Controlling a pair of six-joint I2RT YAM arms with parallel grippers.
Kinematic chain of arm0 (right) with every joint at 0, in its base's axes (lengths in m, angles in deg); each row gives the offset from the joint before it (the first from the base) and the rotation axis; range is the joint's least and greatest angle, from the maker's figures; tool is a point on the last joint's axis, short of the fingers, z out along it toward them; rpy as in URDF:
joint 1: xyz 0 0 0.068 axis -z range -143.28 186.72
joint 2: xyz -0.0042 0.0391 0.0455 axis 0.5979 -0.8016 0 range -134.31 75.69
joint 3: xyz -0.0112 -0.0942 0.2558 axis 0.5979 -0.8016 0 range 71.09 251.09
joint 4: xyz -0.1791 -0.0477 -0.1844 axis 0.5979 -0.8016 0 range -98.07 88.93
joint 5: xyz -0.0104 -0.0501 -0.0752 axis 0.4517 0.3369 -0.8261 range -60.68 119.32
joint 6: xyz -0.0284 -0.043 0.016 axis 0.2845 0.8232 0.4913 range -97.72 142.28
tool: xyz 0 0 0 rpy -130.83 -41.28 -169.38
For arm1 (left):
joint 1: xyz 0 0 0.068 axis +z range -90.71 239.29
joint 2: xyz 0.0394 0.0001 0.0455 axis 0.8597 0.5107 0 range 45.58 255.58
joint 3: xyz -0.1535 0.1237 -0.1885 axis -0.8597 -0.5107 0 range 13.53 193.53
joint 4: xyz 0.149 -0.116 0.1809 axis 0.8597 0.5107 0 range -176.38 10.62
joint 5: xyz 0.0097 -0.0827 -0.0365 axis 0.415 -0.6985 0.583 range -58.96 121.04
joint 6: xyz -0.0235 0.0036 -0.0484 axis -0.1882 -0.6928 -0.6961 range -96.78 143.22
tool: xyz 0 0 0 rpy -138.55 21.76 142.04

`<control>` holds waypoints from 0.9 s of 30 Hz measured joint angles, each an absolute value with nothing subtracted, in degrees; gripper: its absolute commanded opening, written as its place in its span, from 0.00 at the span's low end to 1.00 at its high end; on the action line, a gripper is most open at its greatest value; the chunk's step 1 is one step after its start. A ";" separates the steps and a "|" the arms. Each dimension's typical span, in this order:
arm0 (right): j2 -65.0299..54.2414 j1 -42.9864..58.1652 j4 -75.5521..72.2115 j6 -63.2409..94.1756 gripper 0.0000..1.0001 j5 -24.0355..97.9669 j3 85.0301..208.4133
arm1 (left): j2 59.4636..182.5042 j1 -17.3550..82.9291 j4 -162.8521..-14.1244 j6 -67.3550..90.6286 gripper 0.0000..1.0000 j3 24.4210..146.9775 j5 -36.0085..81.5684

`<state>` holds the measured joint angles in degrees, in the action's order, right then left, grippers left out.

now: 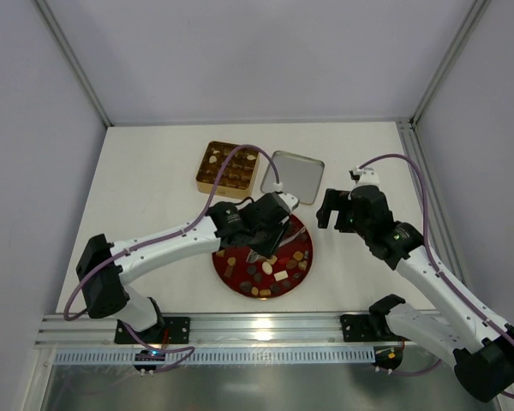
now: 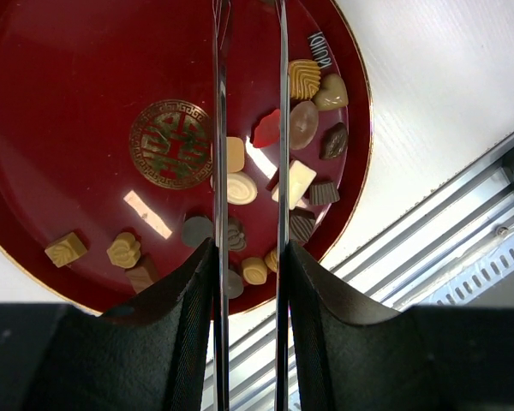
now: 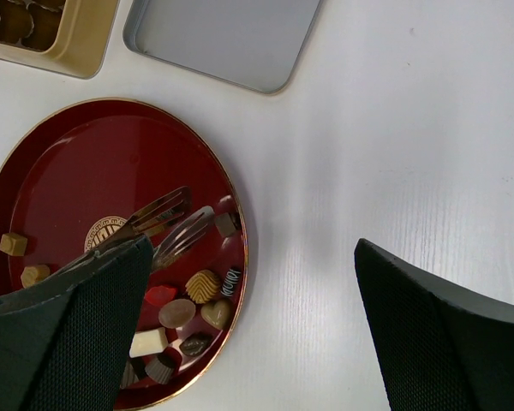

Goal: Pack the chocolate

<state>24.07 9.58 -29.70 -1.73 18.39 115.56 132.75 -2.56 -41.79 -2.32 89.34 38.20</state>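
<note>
Lighting is bright, even and diffuse, from overhead. In the top view the white bench [image 1: 154,171] shows only soft, faint shadows beside the arms [image 1: 163,244]. The rail [image 1: 325,324] along the near edge carries a white glare patch at mid-length. The frame posts [image 1: 73,64] lean outward towards the far corners, a wide-angle effect.

In the left wrist view the glossy plate [image 2: 68,103] bears two white highlights, and the tongs [image 2: 282,128] mirror its red. The chocolates [image 2: 304,79] are sharp; the left fingers [image 2: 171,342] are dark and soft. The bench at the near edge is almost overexposed.

In the right wrist view the right fingers [image 3: 445,334] are near-black, with only a fine weave showing.
</note>
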 measured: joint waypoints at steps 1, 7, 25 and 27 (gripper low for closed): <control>24.07 9.58 -29.78 -1.66 1.00 18.34 115.56 | 133.41 -2.60 -42.03 -2.30 0.37 89.38 38.02; 24.29 9.82 -30.02 -1.57 1.00 18.25 115.56 | 135.99 -2.95 -42.03 -1.89 0.37 90.06 37.67; 24.84 9.95 -30.07 -1.57 1.00 17.93 115.56 | 137.56 -3.76 -42.88 -1.34 0.37 91.31 37.22; 24.84 9.95 -30.07 -1.57 1.00 17.93 115.56 | 137.72 -3.76 -42.88 -1.30 0.37 91.31 37.22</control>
<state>24.84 9.95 -30.07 -1.57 17.93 115.56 137.72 -3.76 -42.88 -1.30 91.31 37.22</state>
